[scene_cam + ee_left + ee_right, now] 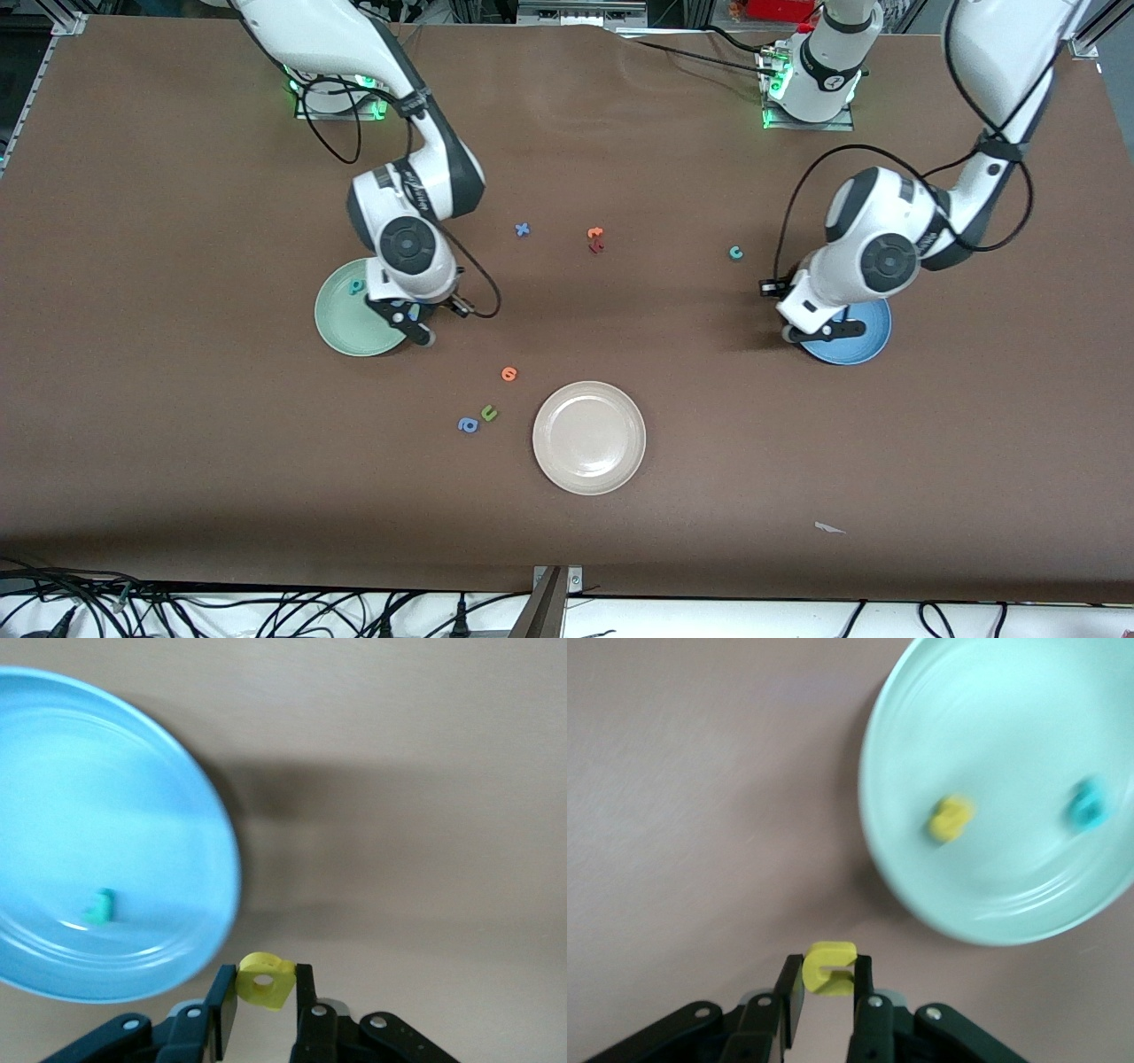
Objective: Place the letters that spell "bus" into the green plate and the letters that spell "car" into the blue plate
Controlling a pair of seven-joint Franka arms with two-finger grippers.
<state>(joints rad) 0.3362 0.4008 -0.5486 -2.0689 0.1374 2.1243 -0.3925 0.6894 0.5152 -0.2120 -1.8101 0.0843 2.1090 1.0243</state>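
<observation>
My right gripper is shut on the yellow u, low over the table just off the rim of the green plate. In that plate lie the yellow s and the teal b. My left gripper is shut on the yellow a, beside the rim of the blue plate, where the small teal r lies. In the front view the right gripper hangs at the green plate, the left gripper at the blue plate. The teal c lies on the table.
A cream-white plate sits mid-table, nearer the front camera. Loose letters: a blue x, an orange one on a dark red one, another orange, a green u, a blue a.
</observation>
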